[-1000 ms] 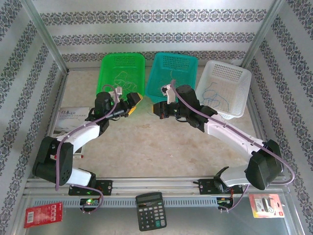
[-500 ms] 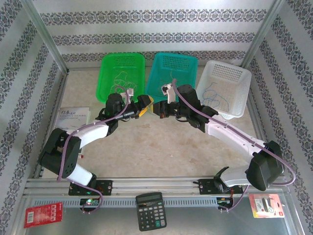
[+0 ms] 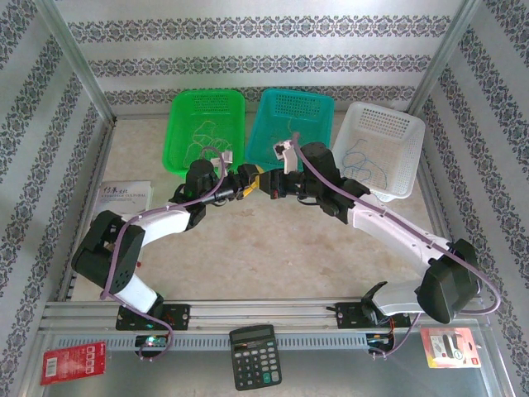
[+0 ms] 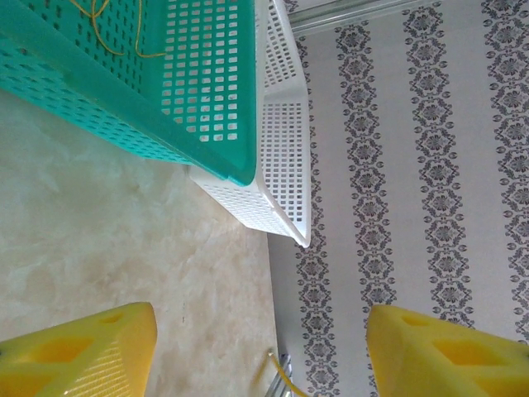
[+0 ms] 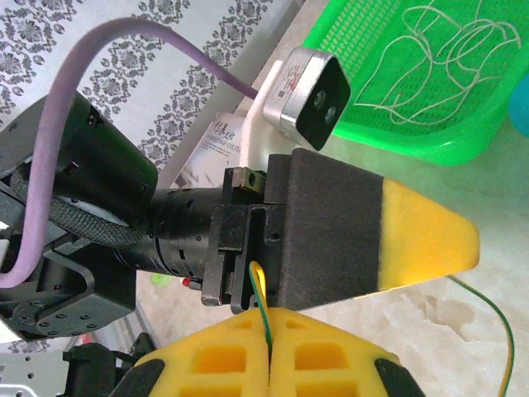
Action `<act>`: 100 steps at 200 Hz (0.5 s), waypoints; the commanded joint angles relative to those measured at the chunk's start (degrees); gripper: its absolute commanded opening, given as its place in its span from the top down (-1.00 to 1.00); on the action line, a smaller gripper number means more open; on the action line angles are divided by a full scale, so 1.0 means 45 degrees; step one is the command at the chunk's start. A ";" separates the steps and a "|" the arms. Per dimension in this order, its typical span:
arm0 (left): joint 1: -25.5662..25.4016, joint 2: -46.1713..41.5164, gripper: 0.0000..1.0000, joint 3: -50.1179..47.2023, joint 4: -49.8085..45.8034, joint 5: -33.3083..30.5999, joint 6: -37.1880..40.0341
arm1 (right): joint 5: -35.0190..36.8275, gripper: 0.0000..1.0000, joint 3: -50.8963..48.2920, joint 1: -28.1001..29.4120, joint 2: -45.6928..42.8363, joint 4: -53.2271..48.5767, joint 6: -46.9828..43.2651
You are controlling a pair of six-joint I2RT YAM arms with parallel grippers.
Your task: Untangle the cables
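A hand-over of 1 strand is judged to be the step in hand. The thin yellow cable (image 5: 263,302) is clamped between the right jaws, which are pressed together just in front of the teal basket (image 3: 297,103), above the counter (image 3: 273,248). The left jaws stand apart close beside them, and a yellow strand is seen in the gap between their yellow pads (image 4: 91,351). Whitish cables (image 5: 446,58) lie in the green basket (image 3: 211,103), and blue cables (image 3: 364,161) in the white basket (image 3: 384,124). Next, the left jaws would need to be closed on the strand without the right pads being struck. Little room is offered between the 2 arms and the basket rims. Open counter is available on the near side for the strand to be drawn out.
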 commanded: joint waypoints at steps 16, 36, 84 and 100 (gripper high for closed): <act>-0.0174 0.0145 -0.24 0.0070 0.1137 0.0041 -0.0258 | 0.0027 1.00 0.0126 -0.0431 -0.0551 0.0535 0.0259; -0.0201 0.0111 -0.23 0.0069 0.1198 0.0083 -0.0321 | 0.0020 1.00 0.0057 -0.0498 -0.0586 0.0569 0.0303; -0.0267 0.0168 -0.31 0.0126 0.1165 -0.0065 -0.0319 | -0.0121 1.00 0.0058 -0.0513 -0.0503 0.0712 0.0391; -0.0301 0.0260 -0.35 0.0198 0.1244 -0.0087 -0.0327 | -0.0229 1.00 0.0057 -0.0500 -0.0481 0.0807 0.0481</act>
